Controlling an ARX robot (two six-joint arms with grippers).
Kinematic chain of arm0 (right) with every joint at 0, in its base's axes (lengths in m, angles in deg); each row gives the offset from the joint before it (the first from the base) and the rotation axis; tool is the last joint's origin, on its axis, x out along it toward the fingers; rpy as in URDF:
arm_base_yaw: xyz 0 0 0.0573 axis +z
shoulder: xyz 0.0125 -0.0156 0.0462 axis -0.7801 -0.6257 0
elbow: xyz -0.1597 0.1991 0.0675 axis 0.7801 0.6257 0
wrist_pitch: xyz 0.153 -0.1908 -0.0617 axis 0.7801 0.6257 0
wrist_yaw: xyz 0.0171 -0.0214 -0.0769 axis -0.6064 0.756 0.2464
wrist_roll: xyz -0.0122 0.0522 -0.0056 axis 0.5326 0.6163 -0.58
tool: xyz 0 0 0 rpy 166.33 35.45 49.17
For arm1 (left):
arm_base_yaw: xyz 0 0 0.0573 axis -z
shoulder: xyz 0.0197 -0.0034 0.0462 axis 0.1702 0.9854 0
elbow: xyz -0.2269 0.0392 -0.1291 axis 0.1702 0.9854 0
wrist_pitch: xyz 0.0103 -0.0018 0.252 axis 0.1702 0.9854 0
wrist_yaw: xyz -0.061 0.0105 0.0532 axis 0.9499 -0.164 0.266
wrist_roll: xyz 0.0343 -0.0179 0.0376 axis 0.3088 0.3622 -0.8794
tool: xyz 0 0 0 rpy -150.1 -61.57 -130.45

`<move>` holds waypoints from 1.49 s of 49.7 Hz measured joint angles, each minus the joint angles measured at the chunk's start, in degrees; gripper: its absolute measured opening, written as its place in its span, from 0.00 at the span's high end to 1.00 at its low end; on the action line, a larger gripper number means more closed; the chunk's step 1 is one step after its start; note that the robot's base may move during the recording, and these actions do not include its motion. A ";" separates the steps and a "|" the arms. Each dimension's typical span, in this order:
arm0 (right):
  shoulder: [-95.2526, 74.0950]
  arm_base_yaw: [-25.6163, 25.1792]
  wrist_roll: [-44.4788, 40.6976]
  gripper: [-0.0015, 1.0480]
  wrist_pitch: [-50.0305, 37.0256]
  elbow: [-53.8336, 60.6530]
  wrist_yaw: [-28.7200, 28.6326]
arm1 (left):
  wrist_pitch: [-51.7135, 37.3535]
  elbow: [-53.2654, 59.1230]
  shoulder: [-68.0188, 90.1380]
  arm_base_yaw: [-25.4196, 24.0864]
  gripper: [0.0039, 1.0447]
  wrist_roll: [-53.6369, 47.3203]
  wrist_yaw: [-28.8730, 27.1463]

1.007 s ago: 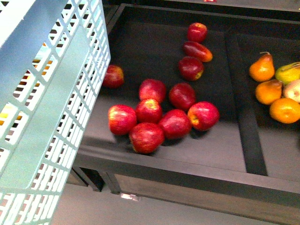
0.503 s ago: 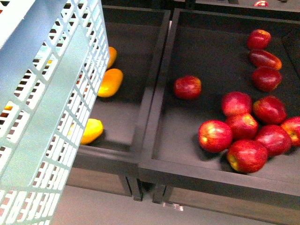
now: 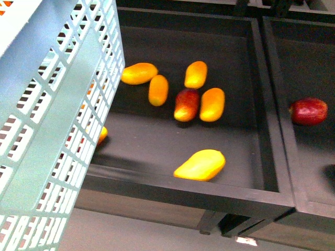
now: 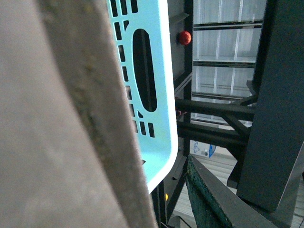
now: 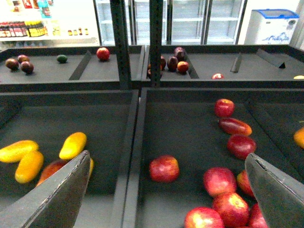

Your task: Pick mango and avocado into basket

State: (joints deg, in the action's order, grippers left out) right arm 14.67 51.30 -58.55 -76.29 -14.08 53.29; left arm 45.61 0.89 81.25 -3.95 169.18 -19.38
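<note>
In the front view the nearest mango [image 3: 200,164] lay crosswise in the compartment [image 3: 152,141] right of the basket [image 3: 57,130], with no arm showing. The left wrist view showed only a strip of basket wall, and the left gripper's hold was unclear. In the right wrist view the right gripper [image 5: 166,156] hung wide and empty, likely the nearer.

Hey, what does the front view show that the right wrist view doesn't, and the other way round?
Only the front view: the teal basket at the left, and a mango lying alone near the front edge of its tray.
Only the right wrist view: the open right hand, a cluster of red apples, and a back shelf with more fruit.
Both: the mango group and a lone apple in the neighbouring compartment.
</note>
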 joint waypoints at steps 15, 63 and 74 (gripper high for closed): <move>-0.04 0.00 -0.02 0.08 0.02 -0.02 0.00 | 0.02 -0.02 -0.02 -0.02 0.73 0.00 0.11; -0.02 -0.09 -0.02 0.08 0.02 0.00 -0.09 | 0.83 -2.03 3.85 -0.44 0.73 -11.58 8.52; -0.02 -0.09 -0.02 0.08 0.02 0.00 -0.07 | -6.21 -12.09 19.43 5.79 0.73 -24.59 6.05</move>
State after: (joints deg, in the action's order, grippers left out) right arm 14.65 51.21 -58.58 -76.27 -14.08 53.23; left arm 39.41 -11.19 100.68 1.84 144.59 -13.32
